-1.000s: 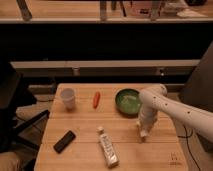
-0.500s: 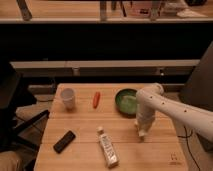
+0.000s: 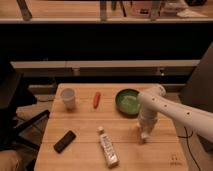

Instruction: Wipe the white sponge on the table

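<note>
My gripper (image 3: 144,132) points straight down at the right part of the light wooden table (image 3: 85,125), below the green bowl. It is shut on the white sponge (image 3: 144,136), a small whitish block at its tip that rests against the tabletop. The white arm (image 3: 170,110) comes in from the right edge and bends down over the sponge. Most of the sponge is hidden by the gripper.
A green bowl (image 3: 127,101) stands just behind the gripper. A long white tube (image 3: 108,147) lies to its left at the front. An orange carrot-like item (image 3: 96,99), a white cup (image 3: 68,98) and a black device (image 3: 65,141) are further left. A dark chair stands left of the table.
The gripper with the sponge slid a little to the left on the table and then back to the right. The other objects have not moved.
</note>
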`<state>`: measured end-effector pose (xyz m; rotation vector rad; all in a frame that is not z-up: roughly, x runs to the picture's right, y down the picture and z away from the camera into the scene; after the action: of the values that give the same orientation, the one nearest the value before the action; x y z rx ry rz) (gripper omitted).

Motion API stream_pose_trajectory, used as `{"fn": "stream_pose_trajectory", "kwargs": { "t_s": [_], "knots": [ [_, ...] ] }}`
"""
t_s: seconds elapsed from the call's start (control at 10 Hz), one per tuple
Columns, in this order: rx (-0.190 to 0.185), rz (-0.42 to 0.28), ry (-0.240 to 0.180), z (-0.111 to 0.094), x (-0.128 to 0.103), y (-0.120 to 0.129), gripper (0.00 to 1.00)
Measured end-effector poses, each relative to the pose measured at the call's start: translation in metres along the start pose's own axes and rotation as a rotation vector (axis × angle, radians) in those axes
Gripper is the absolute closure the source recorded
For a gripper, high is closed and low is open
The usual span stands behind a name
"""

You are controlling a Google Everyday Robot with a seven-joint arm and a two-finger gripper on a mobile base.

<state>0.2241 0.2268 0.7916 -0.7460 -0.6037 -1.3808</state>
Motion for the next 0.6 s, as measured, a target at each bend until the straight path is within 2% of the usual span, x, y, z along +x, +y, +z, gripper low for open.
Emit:
{"fn": "stream_pose_trajectory", "kwargs": {
  "t_s": [0.6],
  "knots": [
    [-0.015, -0.017, 0.002, -0.0018, -0.0019, -0.0006, 1.0]
  ]
}}
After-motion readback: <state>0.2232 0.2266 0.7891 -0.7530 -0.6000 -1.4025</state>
